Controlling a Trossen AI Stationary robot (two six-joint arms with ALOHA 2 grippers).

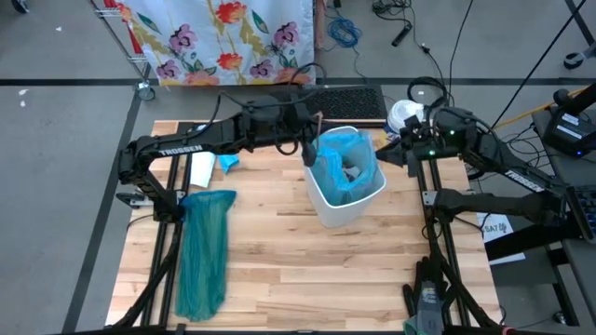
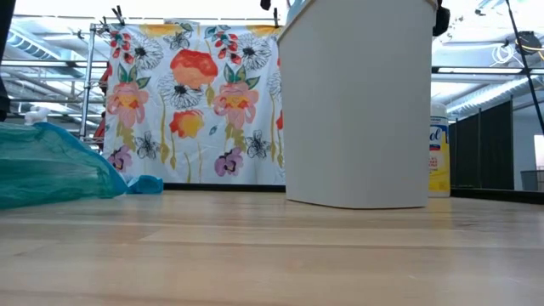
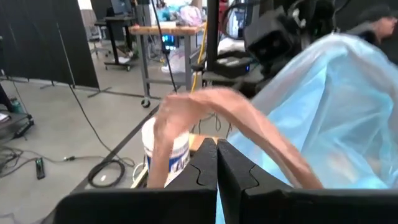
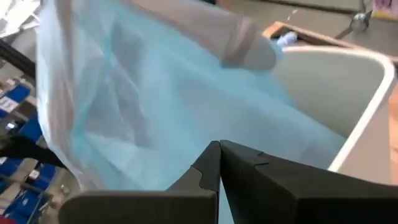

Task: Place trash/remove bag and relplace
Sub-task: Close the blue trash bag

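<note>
The pale blue bag [image 1: 346, 156] sits in the white bin [image 1: 340, 209] at the table's middle, its top pulled up above the bin's rim. Grey and white trash [image 1: 354, 173] shows inside it. My left gripper [image 1: 310, 154] is at the bag's left rim and my right gripper [image 1: 385, 154] at its right rim, both shut on the plastic. In the left wrist view the bag [image 3: 323, 106] spreads out past my shut fingers. In the right wrist view the bag [image 4: 155, 106] fills the picture beside the bin's rim [image 4: 367, 106]. My left gripper pinches the bag's top edge [image 3: 227, 134] on the bin's left side, coming roughly level from the table's left. A sliver of plastic shows between the shut fingers. The edge is drawn into a stretched band [image 3: 261, 124] above the bin. My right gripper pinches the bag's top edge [image 4: 214, 134] on the bin's right side, coming from the table's right. Blue film shows between the shut fingers. The bag's wall rises from inside the bin to the fingers.
A darker teal-green bag [image 1: 205, 251] lies flat along the table's left side. A white scrap [image 1: 202, 169] and a blue bit [image 1: 229, 163] lie near the far left. A wipes canister [image 1: 402, 116] and a keyboard [image 1: 349, 100] sit at the far edge.
</note>
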